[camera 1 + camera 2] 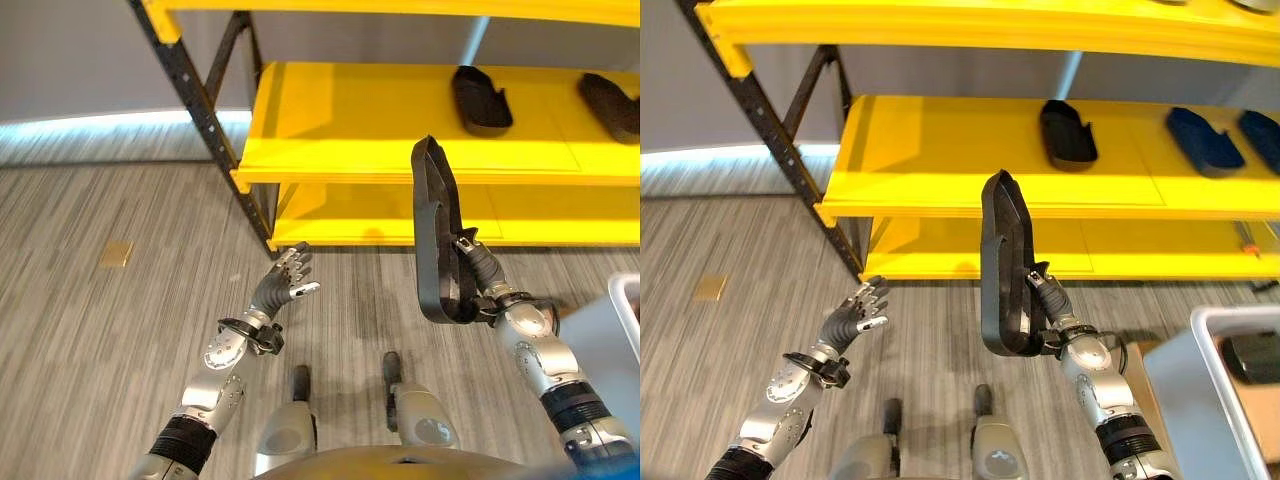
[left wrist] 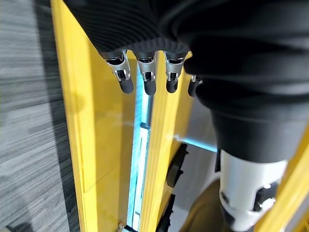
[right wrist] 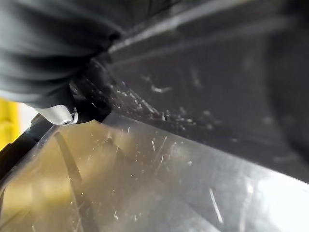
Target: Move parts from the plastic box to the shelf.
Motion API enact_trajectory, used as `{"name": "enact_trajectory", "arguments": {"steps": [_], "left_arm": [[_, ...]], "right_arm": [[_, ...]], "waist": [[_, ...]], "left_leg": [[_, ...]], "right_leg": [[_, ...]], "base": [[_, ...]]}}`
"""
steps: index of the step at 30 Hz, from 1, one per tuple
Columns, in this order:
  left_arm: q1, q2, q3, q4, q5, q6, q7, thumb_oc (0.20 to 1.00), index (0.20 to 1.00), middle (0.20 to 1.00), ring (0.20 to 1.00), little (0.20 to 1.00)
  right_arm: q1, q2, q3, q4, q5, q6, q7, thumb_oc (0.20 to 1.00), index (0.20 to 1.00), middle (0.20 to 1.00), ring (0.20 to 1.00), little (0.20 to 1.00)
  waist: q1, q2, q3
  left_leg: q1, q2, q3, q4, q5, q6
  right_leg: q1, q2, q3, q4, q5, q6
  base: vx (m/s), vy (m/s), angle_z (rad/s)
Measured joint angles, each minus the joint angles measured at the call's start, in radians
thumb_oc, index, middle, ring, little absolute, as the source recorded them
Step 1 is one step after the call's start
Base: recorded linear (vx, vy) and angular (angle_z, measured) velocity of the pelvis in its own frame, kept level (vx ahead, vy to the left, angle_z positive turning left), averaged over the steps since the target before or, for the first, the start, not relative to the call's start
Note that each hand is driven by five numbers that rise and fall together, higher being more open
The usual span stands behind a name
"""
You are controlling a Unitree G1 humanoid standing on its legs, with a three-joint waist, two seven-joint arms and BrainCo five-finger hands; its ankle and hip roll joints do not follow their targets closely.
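Carrying: the right hand (image 1: 478, 270) holds a long black moulded part (image 1: 437, 232) upright in front of the yellow shelf (image 1: 350, 130), fingers curled round the part's lower end.
Left eye view, shelf: the held part's top stands against the front edge of the shelf's middle board; two more black parts (image 1: 481, 99) already lie on that board, further back and toward the robot's right.
Left eye view, idle hand: the left hand (image 1: 285, 280) hangs below the shelf's left front corner, fingers loosely spread and holding nothing.
Right eye view, box: a pale plastic box (image 1: 1200, 325) sits below the shelf, on the robot's right, with a dark part (image 1: 1252, 358) inside.
Left wrist view: that hand's fingers (image 2: 147, 77) hang straight, apart from the shelf's yellow boards, touching nothing.
Right wrist view: the scratched dark surface of the part (image 3: 203, 87) presses close to the hand; the fingertips are hidden.
Doing it well: I judge the part should be tipped flat and slid onto the bare stretch of the middle board beside the lying parts, released only once it rests fully.
Writing: no label, brand or print can be read on the part, shelf or box.
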Motion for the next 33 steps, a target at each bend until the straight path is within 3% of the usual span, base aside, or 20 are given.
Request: {"name": "enact_trajectory", "arguments": {"steps": [1,2,4,7,11,13,15,18,21,22,23,24,26,28,29,31,32,33], "left_arm": [[0.019,-0.014,0.002,-0.008,0.0,0.001,-0.002,1.0,1.0,1.0,1.0,1.0],[0.016,-0.013,0.01,-0.014,-0.001,0.001,-0.003,1.0,1.0,1.0,1.0,1.0],[-0.008,-0.009,0.037,-0.015,-0.01,0.003,0.0,1.0,1.0,1.0,1.0,1.0],[-0.035,-0.005,0.034,-0.013,-0.01,0.01,-0.003,1.0,1.0,1.0,1.0,1.0],[-0.054,-0.009,0.031,-0.012,-0.01,0.012,-0.008,1.0,1.0,1.0,1.0,1.0],[-0.069,-0.011,0.012,-0.006,-0.01,0.013,-0.022,1.0,1.0,1.0,1.0,1.0],[-0.073,-0.011,-0.007,-0.006,-0.009,0.013,-0.039,1.0,1.0,1.0,1.0,1.0],[-0.066,-0.01,-0.008,-0.007,-0.008,0.013,-0.04,1.0,1.0,1.0,1.0,1.0],[-0.071,0.0,-0.003,-0.007,-0.007,0.011,-0.007,1.0,1.0,1.0,1.0,1.0],[-0.075,-0.002,0.002,-0.007,-0.007,0.008,0.002,1.0,1.0,1.0,1.0,1.0],[-0.082,-0.007,0.001,-0.005,-0.006,0.009,0.004,1.0,1.0,1.0,1.0,1.0],[-0.068,-0.011,0.001,-0.004,-0.006,0.008,0.006,1.0,1.0,1.0,1.0,1.0],[-0.05,-0.01,-0.001,-0.004,0.001,0.01,0.005,1.0,1.0,1.0,1.0,1.0],[-0.043,-0.003,0.001,-0.001,0.002,0.01,0.003,1.0,1.0,1.0,1.0,1.0],[-0.044,-0.004,0.006,0.001,0.002,0.009,0.001,1.0,1.0,1.0,1.0,1.0],[-0.038,0.0,0.024,0.005,0.002,0.007,0.0,1.0,1.0,1.0,1.0,1.0],[-0.03,0.007,0.029,0.014,0.003,0.006,-0.004,1.0,1.0,1.0,1.0,1.0],[-0.021,0.004,0.036,0.038,0.003,0.006,-0.006,1.0,1.0,1.0,1.0,1.0]], "right_arm": [[-0.005,-0.004,0.003,-0.025,-0.003,0.007,0.0,0.2,0.2,0.2,0.2,0.2],[-0.009,-0.003,0.002,-0.042,-0.003,0.005,0.0,0.2,0.2,0.2,0.2,0.2],[-0.021,-0.011,0.004,-0.071,-0.012,0.013,0.0,0.2,0.2,0.2,0.2,0.2],[-0.057,-0.043,0.005,-0.071,-0.036,0.015,-0.005,0.2,0.2,0.2,0.2,0.2],[-0.12,-0.071,0.004,-0.067,-0.037,0.037,-0.01,0.2,0.2,0.2,0.2,0.2],[-0.129,-0.086,-0.003,-0.066,-0.036,0.04,-0.01,0.2,0.2,0.2,0.2,0.2],[-0.129,-0.086,-0.009,-0.065,-0.037,0.042,-0.01,0.2,0.2,0.2,0.2,0.2],[-0.129,-0.081,-0.009,-0.065,-0.038,0.051,-0.001,0.2,0.2,0.2,0.2,0.2],[-0.107,-0.072,-0.008,-0.066,-0.038,0.052,0.015,0.2,0.2,0.2,0.2,0.2],[-0.078,-0.063,-0.02,-0.071,-0.04,0.049,0.021,0.2,0.2,0.2,0.2,0.2],[-0.054,-0.043,-0.036,-0.071,-0.042,0.05,0.018,0.2,0.2,0.2,0.2,0.2],[-0.041,-0.023,-0.022,-0.066,-0.046,0.051,0.009,0.2,0.2,0.2,0.2,0.2],[-0.022,0.001,0.026,-0.065,-0.06,0.049,0.009,0.2,0.2,0.2,0.2,0.2],[-0.012,0.029,0.069,-0.056,-0.078,0.05,0.007,0.2,0.2,0.2,0.2,0.2],[-0.003,0.034,0.079,-0.056,-0.079,0.05,0.007,0.2,0.2,0.2,0.2,0.2],[-0.001,0.035,0.08,-0.057,-0.079,0.05,-0.002,0.2,0.2,0.2,0.2,0.2],[0.01,0.036,0.077,-0.058,-0.079,0.048,-0.009,0.2,0.2,0.2,0.2,0.2],[0.025,0.036,0.072,-0.058,-0.078,0.048,-0.014,0.2,0.2,0.2,0.2,0.2]], "waist": [[-0.001,0.043,-0.016],[-0.015,0.062,-0.018],[-0.012,0.043,-0.014],[-0.012,0.055,-0.009],[-0.012,0.054,-0.006],[-0.019,0.058,-0.007],[-0.018,0.058,-0.007],[-0.015,0.056,-0.007],[-0.018,0.044,-0.009],[-0.015,0.04,-0.014],[-0.023,0.033,-0.01],[-0.009,0.021,-0.008],[-0.015,0.016,-0.011],[-0.01,0.019,-0.014],[-0.011,0.027,-0.019],[-0.01,0.039,-0.022],[-0.005,0.039,-0.024],[0.01,0.043,-0.024]], "left_leg": [[0.059,0.02,0.001,-0.061,-0.05,0.004],[0.108,0.048,-0.003,-0.158,-0.071,-0.021],[0.121,0.062,0.019,-0.209,-0.043,-0.023],[0.104,0.105,-0.01,-0.213,-0.022,-0.045],[0.098,0.139,-0.011,-0.216,-0.017,-0.047],[0.09,0.154,-0.011,-0.215,0.011,-0.072],[0.09,0.166,-0.012,-0.21,0.015,-0.071],[0.092,0.169,-0.008,-0.172,0.016,-0.072],[0.042,0.154,-0.005,-0.018,0.033,-0.093],[-0.08,0.157,-0.008,0.205,0.084,-0.137],[-0.216,0.163,-0.009,0.425,0.162,-0.106],[-0.281,0.151,-0.008,0.496,0.143,-0.085],[-0.344,0.102,0.009,0.449,0.111,-0.04],[-0.295,0.052,0.073,0.14,0.114,-0.032],[-0.251,0.029,0.095,-0.079,0.138,-0.04],[-0.217,0.036,0.081,-0.327,0.183,-0.05],[-0.217,0.029,0.055,-0.382,0.212,-0.049],[-0.22,0.033,0.006,-0.425,0.225,-0.052]], "right_leg": [[-0.003,0.037,-0.016,-0.001,0.005,-0.007],[-0.009,0.058,-0.034,0.017,0.021,-0.03],[-0.038,0.067,-0.045,0.053,0.008,-0.074],[-0.049,0.101,-0.082,0.075,-0.017,-0.115],[-0.06,0.126,-0.121,0.105,-0.035,-0.149],[-0.051,0.128,-0.149,0.111,-0.058,-0.167],[-0.043,0.134,-0.171,0.118,-0.073,-0.184],[-0.039,0.135,-0.172,0.151,-0.105,-0.195],[-0.027,0.127,-0.17,0.183,-0.156,-0.229],[-0.01,0.133,-0.174,0.183,-0.164,-0.253],[-0.001,0.134,-0.188,0.182,-0.162,-0.266],[0.015,0.133,-0.186,0.179,-0.163,-0.266],[0.042,0.145,-0.178,0.157,-0.167,-0.257],[0.099,0.166,-0.169,0.068,-0.142,-0.216],[0.136,0.183,-0.17,0.029,-0.135,-0.197],[0.187,0.231,-0.161,-0.017,-0.115,-0.207],[0.213,0.244,-0.151,-0.037,-0.131,-0.143],[0.216,0.25,-0.134,-0.009,-0.146,-0.037]], "base": [[0.18,-0.197,-0.02],[0.14,-0.175,0.2],[0.09,-0.195,0.15],[0.12,-0.226,0.2],[0.13,-0.152,0.2],[0.13,-0.174,0.37],[0.15,-0.236,0.31],[0.12,-0.214,0.05],[0.13,-0.311,0.1],[0.16,-0.35,0.37],[0.16,-0.196,0.21],[0.16,-0.08,0.03],[0.18,0.006,-0.22],[0.21,0.051,-0.34],[0.27,0.081,-0.19],[0.29,0.083,-0.17],[0.25,0.074,-0.29],[0.22,0.088,-0.43]]}}
